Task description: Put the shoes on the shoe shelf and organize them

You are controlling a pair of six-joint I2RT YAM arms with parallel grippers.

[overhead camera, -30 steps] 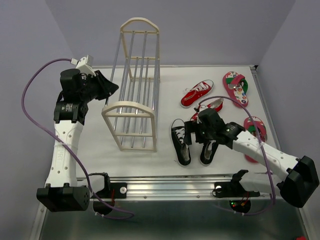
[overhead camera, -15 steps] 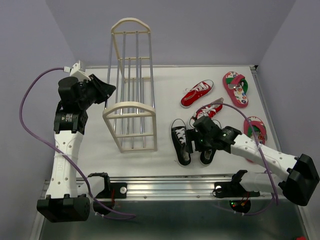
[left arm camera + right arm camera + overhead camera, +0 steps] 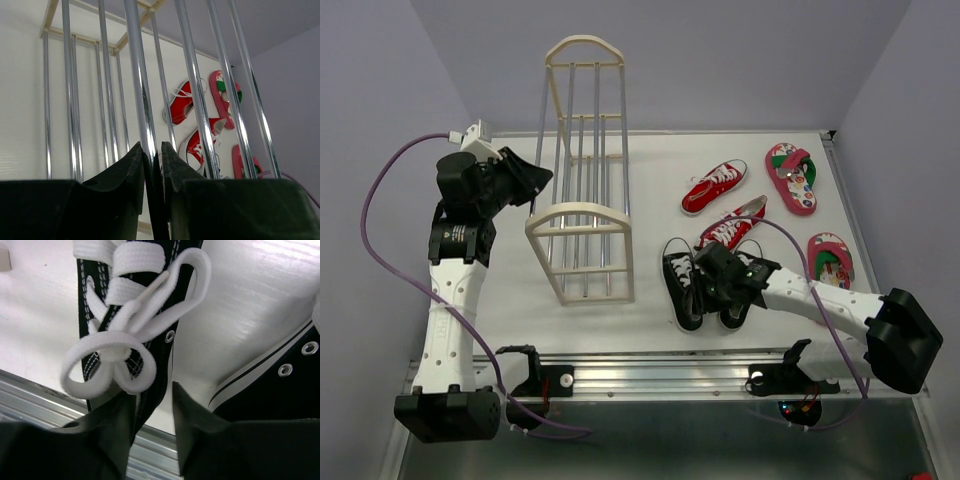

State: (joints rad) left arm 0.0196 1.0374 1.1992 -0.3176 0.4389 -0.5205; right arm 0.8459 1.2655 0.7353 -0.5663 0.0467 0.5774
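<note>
The bench [image 3: 515, 300] carries the shoe shelf [image 3: 578, 207], upright at left-centre. Right of it, near the front edge, lie 2 black sneakers [image 3: 682, 290]. The left end effector [image 3: 153, 165] is clamped on 1 grey rod [image 3: 141, 100] of the shelf. The right end effector [image 3: 152, 405] is closing on the left sneaker's side wall.

Right wrist view: black canvas sneaker with white laces [image 3: 100, 305] cut off top and bottom; its partner [image 3: 280, 395] cut off at the right edge. The right fingers [image 3: 200, 440] do not yet pinch its side wall. Left wrist view: cream-framed, grey-rodded shoe shelf [image 3: 137, 75] runs past the top edge; its rods partly mask a pink-red flip-flop [image 3: 218, 87].
</note>
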